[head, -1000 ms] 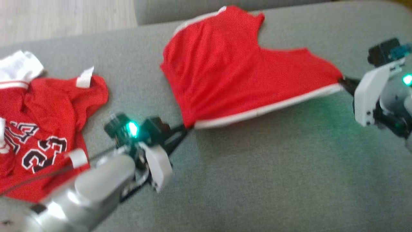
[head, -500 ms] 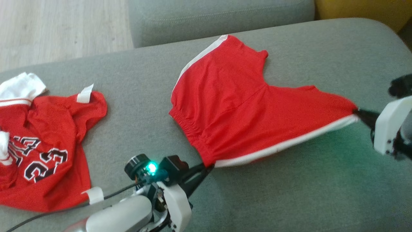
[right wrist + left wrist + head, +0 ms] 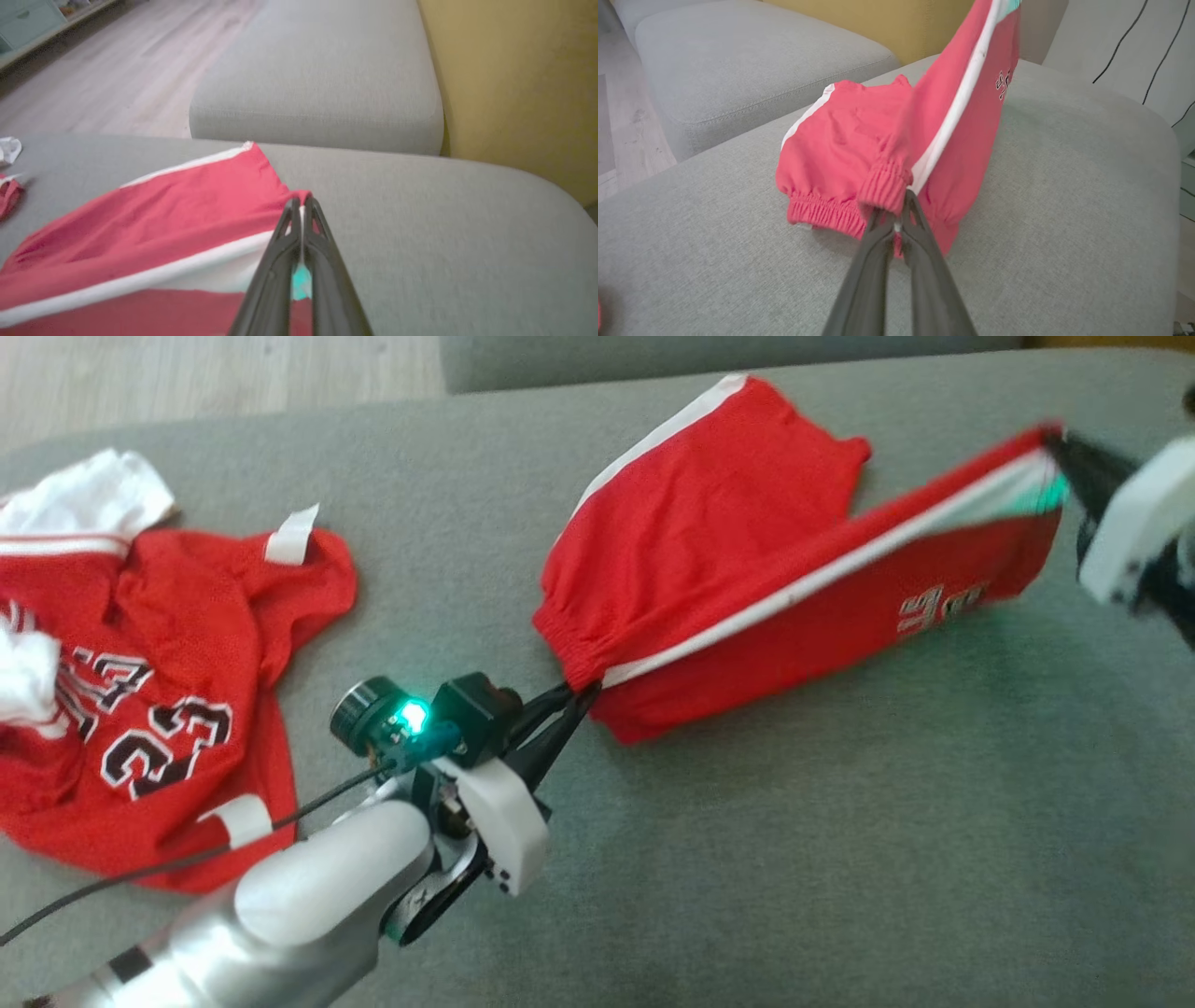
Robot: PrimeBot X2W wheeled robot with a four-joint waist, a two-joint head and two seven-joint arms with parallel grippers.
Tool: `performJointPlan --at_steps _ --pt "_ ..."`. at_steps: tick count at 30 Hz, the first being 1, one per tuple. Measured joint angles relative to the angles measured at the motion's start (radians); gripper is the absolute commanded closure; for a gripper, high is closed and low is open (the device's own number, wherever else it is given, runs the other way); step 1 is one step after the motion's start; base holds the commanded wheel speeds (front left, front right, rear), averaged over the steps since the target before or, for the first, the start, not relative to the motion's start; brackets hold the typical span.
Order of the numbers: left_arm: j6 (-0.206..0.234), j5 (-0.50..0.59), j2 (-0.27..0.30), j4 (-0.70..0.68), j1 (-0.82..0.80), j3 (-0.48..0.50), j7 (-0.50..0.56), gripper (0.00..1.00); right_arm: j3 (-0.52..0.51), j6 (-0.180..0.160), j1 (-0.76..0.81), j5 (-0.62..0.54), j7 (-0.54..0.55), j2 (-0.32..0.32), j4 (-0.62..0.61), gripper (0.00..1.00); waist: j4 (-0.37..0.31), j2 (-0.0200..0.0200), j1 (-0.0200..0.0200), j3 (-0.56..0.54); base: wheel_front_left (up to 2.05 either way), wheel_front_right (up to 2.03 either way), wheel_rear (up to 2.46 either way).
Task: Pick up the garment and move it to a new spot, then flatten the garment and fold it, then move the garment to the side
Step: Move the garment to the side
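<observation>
the left gripper point(image 3: 581, 693) is pinching the gathered waistband point(image 3: 885, 189) of the red shorts point(image 3: 709, 532), its jaws pressed together on the cloth, at the shorts' 7 o'clock in the head view. the right gripper point(image 3: 1057, 437) is pinching the hem corner of one leg at their 2 o'clock. that leg is hanging stretched between the two grippers, raised off the grey cushion point(image 3: 840, 859), while the other leg is lying flat on the cushion toward 11 o'clock.

the fabric is looking light, thin and limp, sagging below its white side stripe point(image 3: 794, 602). it is probably sliding easily over the cushion, and it is not fragile. the elastic waistband and the stitched hem corners are looking like the firmest places to hold.

open cushion is stretching from 3 to 6 o'clock of the shorts. a red jersey point(image 3: 168, 709) is lying well apart at 9 o'clock. the cushion's far edge is running near at 12 o'clock, with a second cushion point(image 3: 700, 355) beyond it.
</observation>
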Motion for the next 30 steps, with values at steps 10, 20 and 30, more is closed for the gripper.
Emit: performJointPlan --at_steps 10,20,30 --pt "-0.012 0.0 -0.046 0.081 -0.109 0.043 -0.009 1.0 -0.045 0.0 -0.213 -0.108 -0.072 0.104 0.146 1.0 0.077 0.0 0.0001 0.105 0.0 0.0 0.0" --pt "-0.052 0.0 -0.11 0.17 -0.188 0.048 -0.026 1.0 0.008 0.0 -0.343 -0.184 -0.154 0.145 0.299 1.0 0.149 0.0 0.0001 0.21 0.0 0.0 0.0" --pt "-0.069 0.002 -0.154 0.24 -0.239 0.049 -0.052 1.0 0.044 0.0 -0.426 -0.192 -0.238 0.167 0.406 1.0 0.18 -0.0001 0.0 0.272 0.0 0.0 0.0"
